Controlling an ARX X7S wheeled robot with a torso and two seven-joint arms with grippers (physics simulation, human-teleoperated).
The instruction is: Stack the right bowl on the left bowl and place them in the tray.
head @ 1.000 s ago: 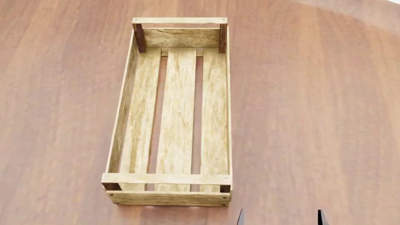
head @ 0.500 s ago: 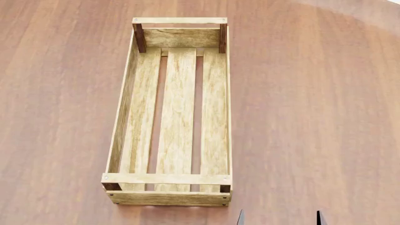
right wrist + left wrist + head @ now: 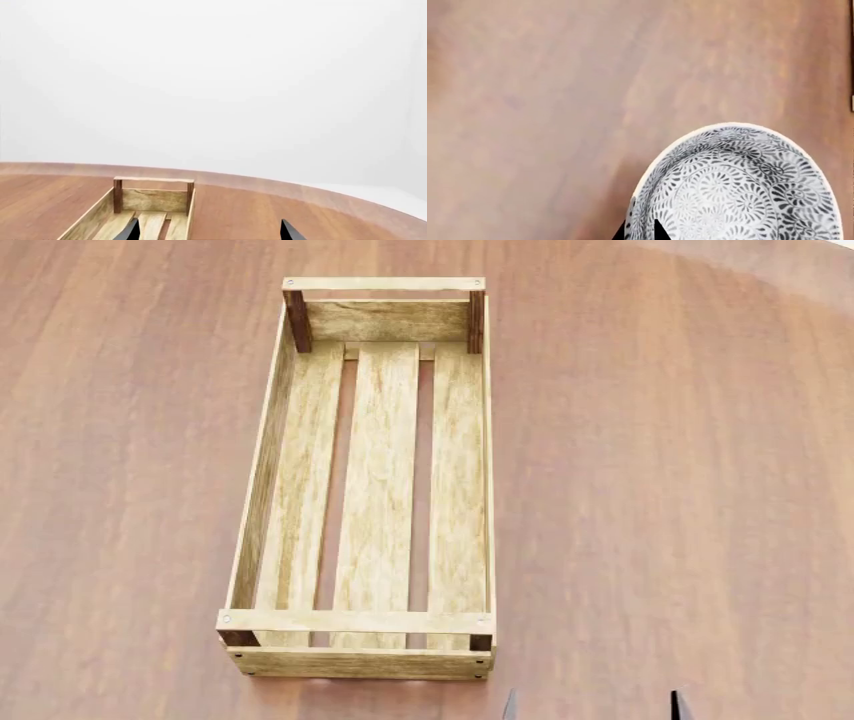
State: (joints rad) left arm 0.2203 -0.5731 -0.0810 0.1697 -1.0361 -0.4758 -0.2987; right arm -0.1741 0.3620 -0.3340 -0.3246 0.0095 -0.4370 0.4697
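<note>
meanwhile, on the left, the left gripper (image 3: 639, 231) pinches the rim of a patterned grey-and-white bowl (image 3: 740, 190) resting on the wooden table (image 3: 667, 460), one dark fingertip on each side of the rim. at centre, the tray (image 3: 274, 455) lies lengthwise on the table. to the right, the right gripper (image 3: 590, 706) shows only two dark tips, spread well apart.

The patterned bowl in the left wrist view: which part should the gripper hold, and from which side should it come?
Grip the rim of the patterned bowl, probably from above. It sits upright and open on the wooden table, so one finger can go inside and one outside the thin white edge, as the left gripper seems placed.
</note>
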